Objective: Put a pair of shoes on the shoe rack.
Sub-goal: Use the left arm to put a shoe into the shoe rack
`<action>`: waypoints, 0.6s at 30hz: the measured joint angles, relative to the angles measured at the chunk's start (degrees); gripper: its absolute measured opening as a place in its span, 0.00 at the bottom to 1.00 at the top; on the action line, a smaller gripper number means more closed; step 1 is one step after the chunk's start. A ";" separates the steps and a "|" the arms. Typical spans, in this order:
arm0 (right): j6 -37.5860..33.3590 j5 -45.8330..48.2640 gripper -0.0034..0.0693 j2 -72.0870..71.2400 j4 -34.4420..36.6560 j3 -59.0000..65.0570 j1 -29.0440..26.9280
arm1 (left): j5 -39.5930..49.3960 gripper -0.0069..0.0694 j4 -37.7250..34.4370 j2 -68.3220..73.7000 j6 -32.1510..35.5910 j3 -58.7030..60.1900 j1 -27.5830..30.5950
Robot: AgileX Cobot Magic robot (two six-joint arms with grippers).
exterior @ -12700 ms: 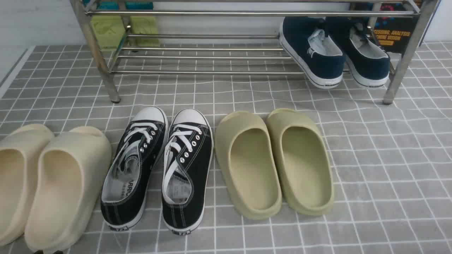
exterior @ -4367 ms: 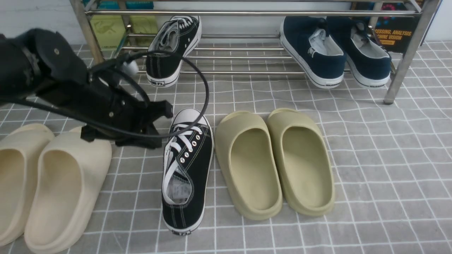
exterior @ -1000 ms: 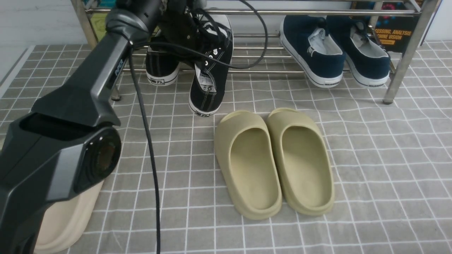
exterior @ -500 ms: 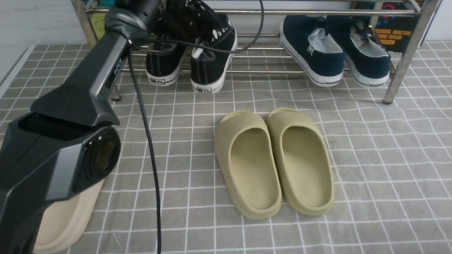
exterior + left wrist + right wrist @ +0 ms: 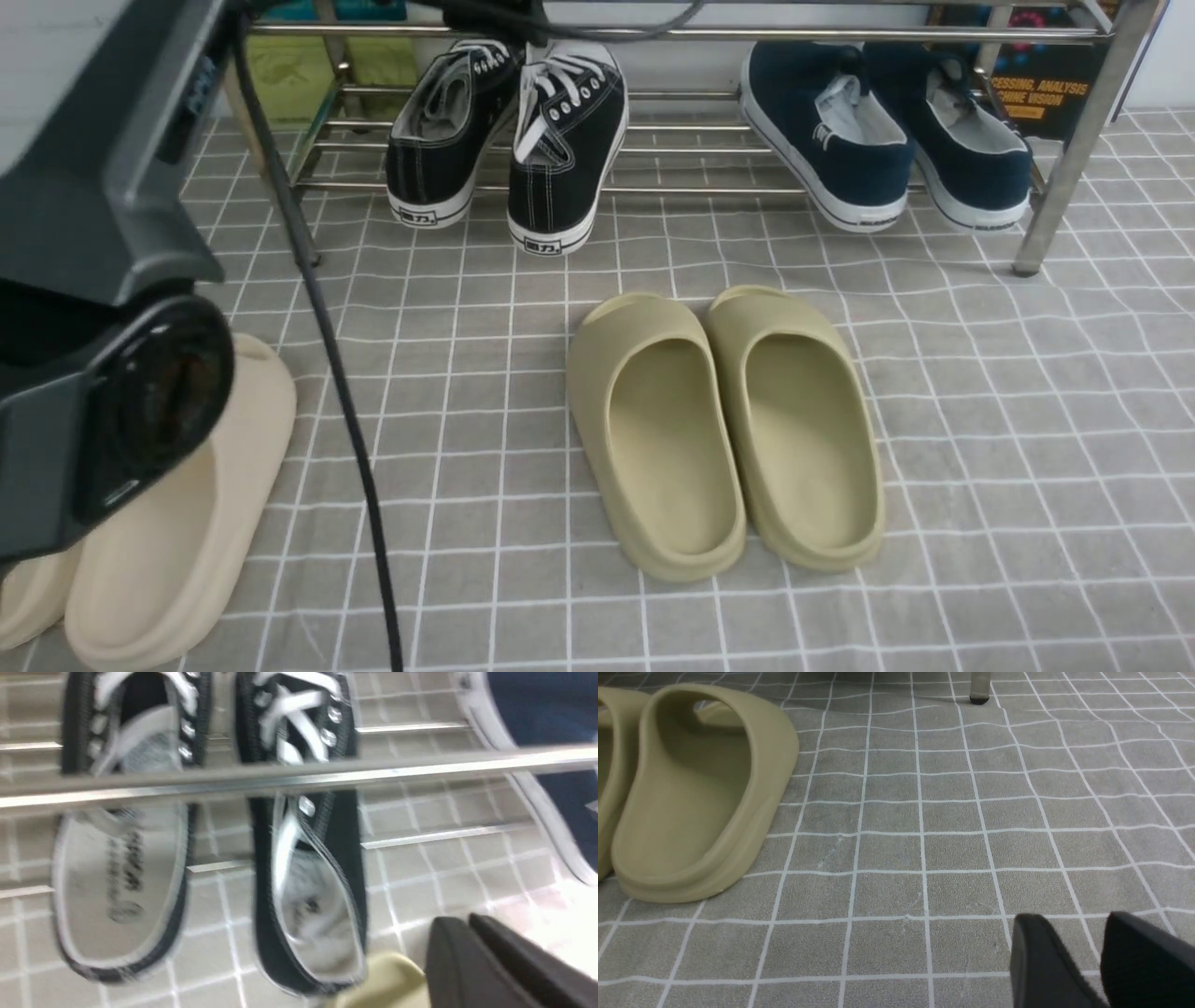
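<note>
Slip risk: heel of right-hand black sneaker [image 5: 565, 140] overhangs shoe rack [image 5: 709, 190] front rod, could slide off; my left gripper [image 5: 468, 921] closed, empty.

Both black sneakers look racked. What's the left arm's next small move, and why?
Probably draw the left gripper straight back, clear of the shoe rack. Both black sneakers rest toes-in on its lower rods, heels overhanging the front rod, and the gripper is shut on nothing.

Left arm [image 5: 103, 187] extended forward — left pincer [image 5: 460, 920] closed, empty; right pincer [image 5: 1078, 919] slightly parted.
</note>
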 joint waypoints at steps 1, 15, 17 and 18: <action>0.00 0.00 0.38 0.00 0.00 0.00 0.00 | 0.00 0.07 -1.56 -0.67 0.26 4.10 0.00; 0.00 0.00 0.38 0.00 -3.47 0.00 0.00 | -9.82 0.07 -1.79 -1.15 6.12 29.89 -0.19; 0.00 0.00 0.38 0.00 -3.60 0.00 0.00 | -12.73 0.07 -1.30 -0.73 6.18 29.89 -0.19; 0.00 0.00 0.38 0.00 -3.93 0.00 0.00 | -13.10 0.07 -1.30 -0.67 6.07 30.05 -0.19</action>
